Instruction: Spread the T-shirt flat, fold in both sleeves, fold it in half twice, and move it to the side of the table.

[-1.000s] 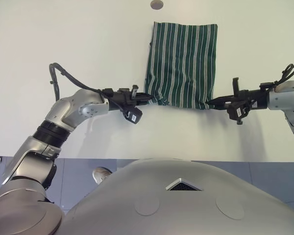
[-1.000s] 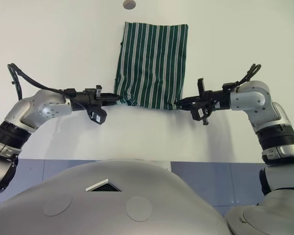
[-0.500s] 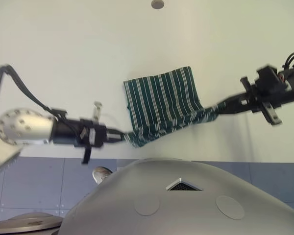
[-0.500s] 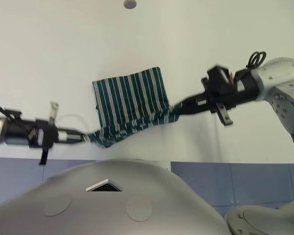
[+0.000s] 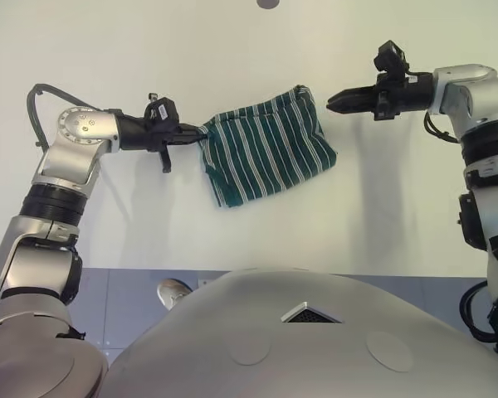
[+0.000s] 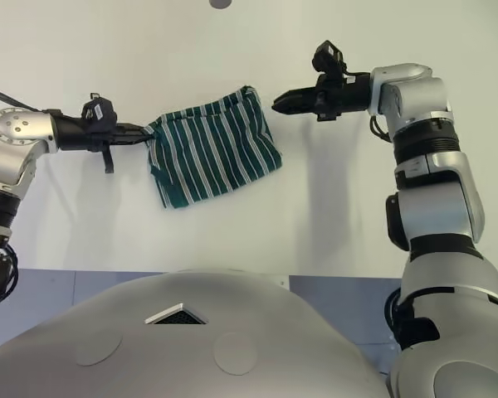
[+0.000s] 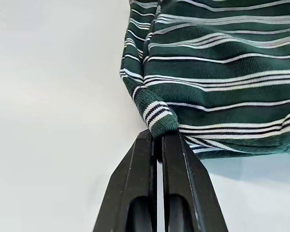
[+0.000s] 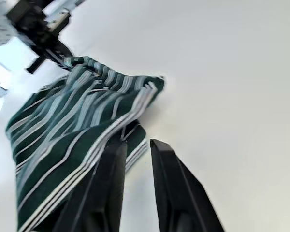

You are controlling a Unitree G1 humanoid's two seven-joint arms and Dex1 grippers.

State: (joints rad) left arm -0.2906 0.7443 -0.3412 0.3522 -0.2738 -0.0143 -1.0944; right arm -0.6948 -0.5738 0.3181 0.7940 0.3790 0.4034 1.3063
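Left eye view: the T-shirt point(image 5: 266, 148) is a folded bundle of dark green cloth with thin white stripes. It sits askew on the white surface point(image 5: 149, 50), between the two arms and a little to the robot's left of the middle. Its stripes run slantwise, and its edge nearest the left arm is puckered to a point. The left gripper point(image 5: 201, 130) meets that point with its fingers pressed together on the cloth. The right gripper point(image 5: 332, 101) is just beside the shirt's far right corner and apart from it, with nothing between its fingers. Right eye view: the same layout shows, with a clear strip of bare surface between the right gripper's tips and the shirt's upper corner. The bundle's layers show as a band along its upper edge. Left wrist view: the two black fingers are closed tight on a ribbed corner of the shirt, a small knob of green knit with white and dark bands, and several stacked layers of cloth fan out beyond it. Right wrist view: the fingers stand a narrow gap apart and hold nothing. The striped shirt lies beside and beyond one finger, and the left gripper pinches its far corner.
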